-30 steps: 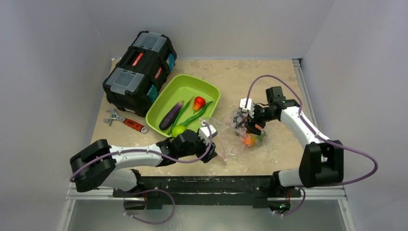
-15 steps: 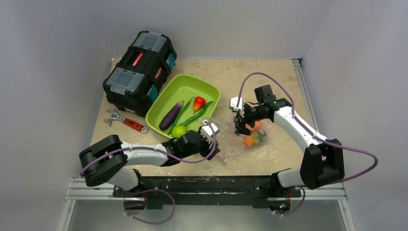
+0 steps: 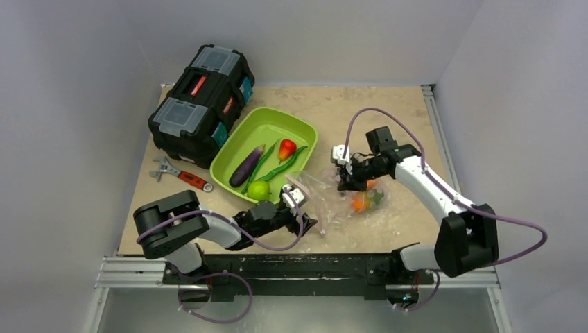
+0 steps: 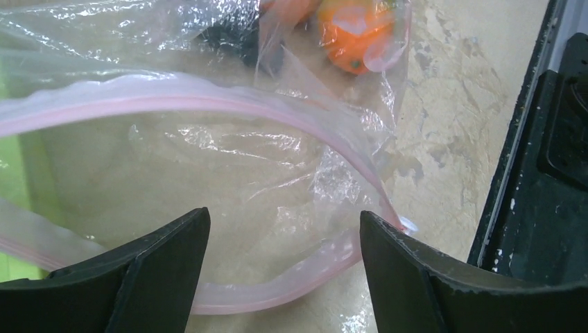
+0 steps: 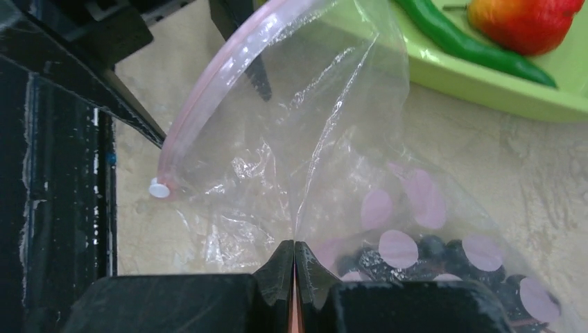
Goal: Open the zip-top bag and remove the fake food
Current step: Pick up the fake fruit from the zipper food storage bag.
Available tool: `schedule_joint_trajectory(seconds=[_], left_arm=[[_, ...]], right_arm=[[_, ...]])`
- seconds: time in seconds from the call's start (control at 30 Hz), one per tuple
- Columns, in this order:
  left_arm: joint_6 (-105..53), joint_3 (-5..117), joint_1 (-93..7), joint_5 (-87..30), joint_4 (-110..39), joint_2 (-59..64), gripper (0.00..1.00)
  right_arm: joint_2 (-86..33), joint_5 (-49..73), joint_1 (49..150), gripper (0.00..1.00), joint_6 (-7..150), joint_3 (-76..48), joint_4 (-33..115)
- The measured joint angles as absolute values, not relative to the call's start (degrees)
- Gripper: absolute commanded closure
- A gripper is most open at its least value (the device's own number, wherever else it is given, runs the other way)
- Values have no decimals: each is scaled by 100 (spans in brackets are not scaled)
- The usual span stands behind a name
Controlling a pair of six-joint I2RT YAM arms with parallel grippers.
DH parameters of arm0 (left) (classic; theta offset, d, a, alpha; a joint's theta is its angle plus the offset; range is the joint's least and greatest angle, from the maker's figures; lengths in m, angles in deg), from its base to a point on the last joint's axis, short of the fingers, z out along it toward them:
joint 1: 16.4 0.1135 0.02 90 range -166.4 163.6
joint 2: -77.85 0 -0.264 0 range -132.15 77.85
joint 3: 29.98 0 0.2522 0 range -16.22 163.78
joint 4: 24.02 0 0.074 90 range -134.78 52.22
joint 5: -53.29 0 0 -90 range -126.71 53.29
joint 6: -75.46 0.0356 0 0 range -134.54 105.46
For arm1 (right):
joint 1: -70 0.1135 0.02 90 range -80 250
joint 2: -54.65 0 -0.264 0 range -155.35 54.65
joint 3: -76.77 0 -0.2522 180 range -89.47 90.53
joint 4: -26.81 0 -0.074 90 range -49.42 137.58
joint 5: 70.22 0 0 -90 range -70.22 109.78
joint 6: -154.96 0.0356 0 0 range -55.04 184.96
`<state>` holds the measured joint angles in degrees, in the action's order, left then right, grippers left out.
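- Status: left pincer (image 4: pixel 283 225) is released, jaws wide, straddling the open mouth of the zip-top bag (image 4: pixel 229 166). The pink zip strip (image 4: pixel 173 94) arches just ahead of its tips, and the lower lip runs between them.
- Right pincer (image 5: pixel 295 258) is clenched on a fold of the bag's clear film, tenting it up. The mouth sits ahead of it and to its left.
- Fake food (image 3: pixel 359 202) inside: an orange fruit (image 4: pixel 350 38) at the closed end, well beyond the left pincer's tips and close to the right pincer. Can't tell how many pieces lie with it.
- Other pieces sit in the tray (image 5: pixel 485 92), ahead and right of the right pincer.
- Step in hand, my read: left pincer takes hold of the bag's lower lip.
- Doing it well:
  - right pinch holds the film high so the mouth gapes
  - left stays low, jaws wide and astride the lower lip
  - close only once the lip is between the pads
- Risk: pushing against the lower lip would shove the whole bag ahead of the left pincer.
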<state>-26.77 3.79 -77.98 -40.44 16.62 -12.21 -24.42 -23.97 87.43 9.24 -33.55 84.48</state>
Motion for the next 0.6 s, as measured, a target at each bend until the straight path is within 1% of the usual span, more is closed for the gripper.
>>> schedule_joint_trajectory(seconds=[0.1, 0.23, 0.4, 0.5, 0.57, 0.6], left_arm=[[-2430, 119, -7831, -3965, 2308, -1295, 21], [-2242, 75, -7829, -3906, 2671, -1295, 23], [-2142, 95, -7829, -3891, 2763, -1293, 30], [-2091, 274, -7829, -3867, 2545, -1291, 32], [-2091, 403, -7831, -3851, 2455, -1291, 32], [-2094, 453, -7831, -3847, 2433, -1291, 32]], right_arm=[[-2016, -2639, 8759, 100, 740, -3289, 8692], [-1456, -2924, 8763, 100, 541, -3180, 8966], [-1574, -3243, 8763, 100, -51, -3140, 9619], [-1784, -3354, 8763, 63, -344, -3140, 10043], [-1802, -3341, 8763, 47, -254, -3140, 10085], [-1773, -3306, 8763, 42, -145, -3140, 10032]])
